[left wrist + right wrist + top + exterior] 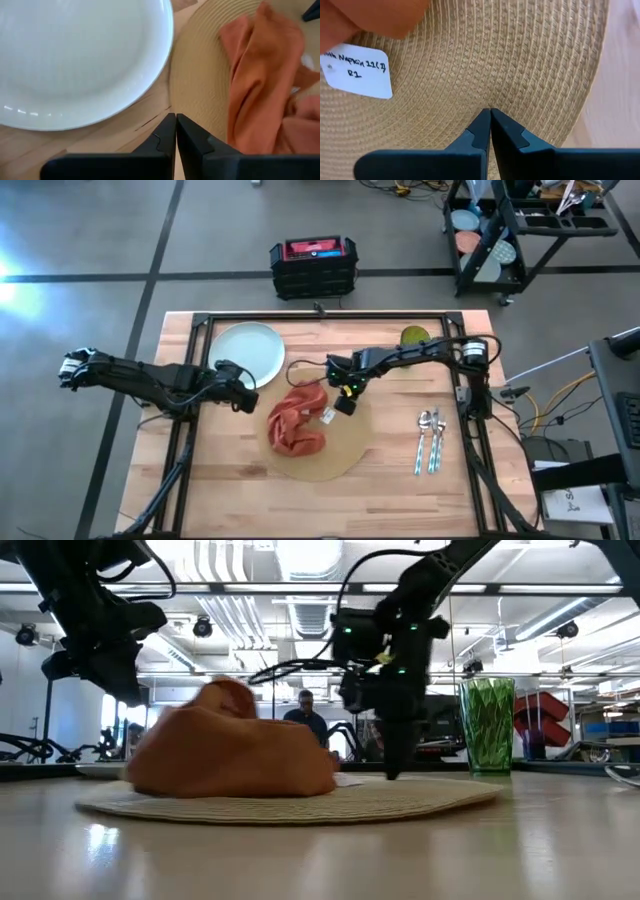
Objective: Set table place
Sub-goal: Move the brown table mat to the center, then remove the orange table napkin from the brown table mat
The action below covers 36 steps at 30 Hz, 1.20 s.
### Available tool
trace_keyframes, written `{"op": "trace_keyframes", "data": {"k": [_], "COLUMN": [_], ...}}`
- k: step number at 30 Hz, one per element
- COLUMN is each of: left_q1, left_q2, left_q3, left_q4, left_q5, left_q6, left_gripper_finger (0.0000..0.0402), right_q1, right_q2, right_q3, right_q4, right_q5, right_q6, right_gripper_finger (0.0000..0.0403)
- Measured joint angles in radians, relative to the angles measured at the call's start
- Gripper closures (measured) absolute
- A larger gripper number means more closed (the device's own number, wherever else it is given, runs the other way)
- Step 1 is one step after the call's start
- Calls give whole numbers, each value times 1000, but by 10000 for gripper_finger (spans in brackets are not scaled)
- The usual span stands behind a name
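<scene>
Centrally, the round woven placemat (pixel 320 442) lies well back from the table's (pixel 240 480) front edge, the crumpled orange napkin (pixel 297 423) heaped on its left half and bare wood open all around. Right gripper (pixel 346 402) points straight down, fingers pressed together, tip at the mat beside the napkin's white tag (pixel 356 73). Left gripper (pixel 243 402), also closed and empty, hovers between the smooth pale plate (pixel 243 351) and the mat. Cutlery (pixel 430 438) lies right; the green cup (pixel 415 337) stands behind.
</scene>
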Motion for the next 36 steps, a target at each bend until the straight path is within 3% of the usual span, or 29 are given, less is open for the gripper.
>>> {"op": "trace_keyframes", "data": {"k": [5, 10, 13, 17, 20, 23, 27, 31, 36], "left_q1": [0, 0, 0, 0, 19, 70, 114, 119, 120], "left_q2": [8, 14, 16, 50, 116, 210, 354, 480, 602], "left_q3": [0, 0, 0, 0, 34, 106, 202, 325, 452], "left_q4": [-5, 64, 256, 684, 751, 659, 593, 486, 391], "left_q5": [0, 1, 2, 15, 37, 193, 434, 498, 509], "left_q6": [-1, 18, 108, 364, 420, 415, 382, 413, 471], "left_gripper_finger": [402, 402, 402, 398, 372, 321, 235, 179, 178], "right_q1": [6, 5, 7, 7, 20, 38, 38, 40, 39], "right_q2": [-112, -289, -357, -446, -506, -574, -629, -640, -638], "right_q3": [-96, -102, -88, -22, 34, 88, 142, 185, 184], "right_q4": [-39, 34, 89, 104, 98, 92, 28, -97, -185], "right_q5": [5, -10, -47, -56, -57, -64, -36, 24, 50], "right_q6": [43, 73, 105, 112, 80, 52, 48, 54, 57], "right_gripper_finger": [403, 403, 403, 403, 399, 367, 292, 217, 148]}}
